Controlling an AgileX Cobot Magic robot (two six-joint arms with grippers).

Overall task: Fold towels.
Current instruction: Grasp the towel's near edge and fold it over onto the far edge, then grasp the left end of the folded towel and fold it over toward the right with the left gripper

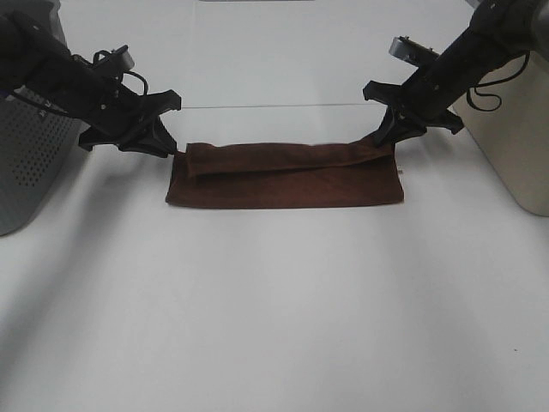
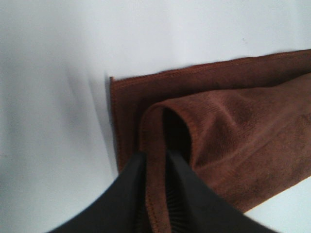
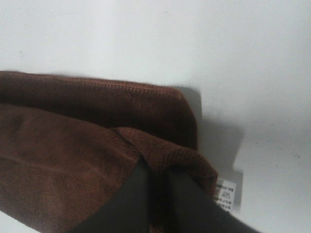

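Note:
A brown towel [image 1: 283,176] lies on the white table, folded into a long strip. My left gripper [image 1: 176,150] is shut on the towel's upper layer at its far left corner. In the left wrist view the towel edge [image 2: 155,145] is pinched between the fingers [image 2: 129,194]. My right gripper [image 1: 386,137] is shut on the upper layer at the far right corner. In the right wrist view the cloth [image 3: 97,160] bunches between the fingers [image 3: 133,199], and a white label [image 3: 226,194] sticks out.
A grey perforated bin [image 1: 30,154] stands at the left edge and a beige box [image 1: 515,129] at the right edge. The white table [image 1: 274,326] stretches in front of the towel.

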